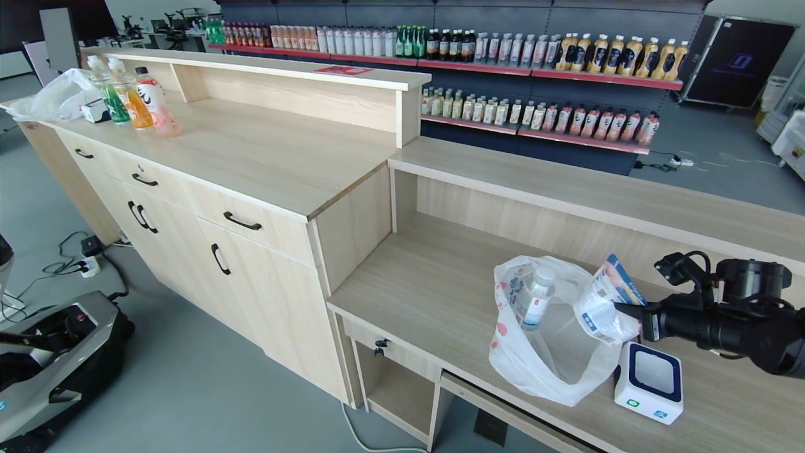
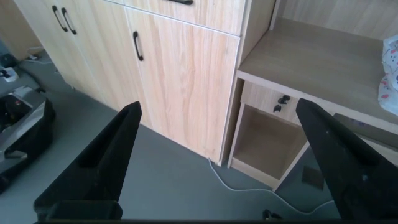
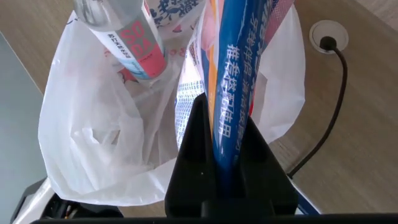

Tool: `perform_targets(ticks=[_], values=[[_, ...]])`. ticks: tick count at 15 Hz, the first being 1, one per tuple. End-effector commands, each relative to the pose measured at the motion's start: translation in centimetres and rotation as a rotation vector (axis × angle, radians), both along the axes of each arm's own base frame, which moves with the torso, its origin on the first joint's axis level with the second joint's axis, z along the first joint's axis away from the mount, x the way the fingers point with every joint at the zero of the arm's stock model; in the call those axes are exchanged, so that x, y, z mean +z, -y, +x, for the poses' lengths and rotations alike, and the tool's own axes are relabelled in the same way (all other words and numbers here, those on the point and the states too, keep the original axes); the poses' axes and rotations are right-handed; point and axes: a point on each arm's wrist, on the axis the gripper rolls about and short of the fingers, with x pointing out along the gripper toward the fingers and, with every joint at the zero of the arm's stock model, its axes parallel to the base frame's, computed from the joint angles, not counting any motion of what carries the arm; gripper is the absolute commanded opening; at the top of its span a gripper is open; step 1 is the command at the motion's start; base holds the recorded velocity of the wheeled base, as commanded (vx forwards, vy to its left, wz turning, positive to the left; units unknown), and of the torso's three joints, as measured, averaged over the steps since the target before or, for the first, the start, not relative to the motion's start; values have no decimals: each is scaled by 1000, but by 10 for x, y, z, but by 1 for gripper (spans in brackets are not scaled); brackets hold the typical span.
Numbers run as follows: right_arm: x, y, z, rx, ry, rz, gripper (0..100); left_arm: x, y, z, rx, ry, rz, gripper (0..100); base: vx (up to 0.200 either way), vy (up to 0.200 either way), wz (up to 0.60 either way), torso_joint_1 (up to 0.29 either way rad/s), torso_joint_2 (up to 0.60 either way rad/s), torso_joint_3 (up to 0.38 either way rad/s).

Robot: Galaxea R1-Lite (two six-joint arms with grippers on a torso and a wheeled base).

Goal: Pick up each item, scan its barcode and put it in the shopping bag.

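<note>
A white plastic shopping bag (image 1: 553, 352) lies open on the low desk, with a clear bottle (image 1: 536, 296) standing inside it. My right gripper (image 1: 629, 313) is shut on a flat snack packet (image 1: 607, 305) with a blue edge, held over the bag's right rim. In the right wrist view the packet (image 3: 233, 93) runs straight out from between the fingers (image 3: 199, 155), above the bag (image 3: 106, 137) and beside the bottle (image 3: 124, 37). A white barcode scanner (image 1: 649, 382) with a dark blue frame sits right of the bag. My left gripper (image 2: 217, 162) hangs open over the floor, left of the desk.
Three drink bottles (image 1: 135, 97) and another plastic bag (image 1: 53, 94) stand at the far end of the tall counter (image 1: 251, 151). Store shelves with drinks (image 1: 503, 50) line the back wall. A cable (image 3: 329, 112) runs across the desk into a grommet hole.
</note>
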Motion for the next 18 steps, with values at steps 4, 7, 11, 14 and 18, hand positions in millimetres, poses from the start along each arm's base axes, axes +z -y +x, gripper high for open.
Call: perform_targets(ticks=[4, 7, 11, 14, 18], values=[[-23, 2, 13, 5, -17, 4, 0, 0, 0, 0, 1, 0, 0, 100, 0, 0, 0, 0, 0, 0], [-31, -1, 16, 16, -27, 7, 0, 0, 0, 0, 1, 0, 0, 100, 0, 0, 0, 0, 0, 0], [-41, -3, 24, 26, -10, 3, 0, 0, 0, 0, 1, 1, 0, 100, 0, 0, 0, 0, 0, 0], [-47, -8, 27, 41, -14, 2, 0, 0, 0, 0, 1, 0, 0, 100, 0, 0, 0, 0, 0, 0], [-53, -10, 28, 48, -29, 2, 0, 0, 0, 0, 1, 1, 0, 100, 0, 0, 0, 0, 0, 0]])
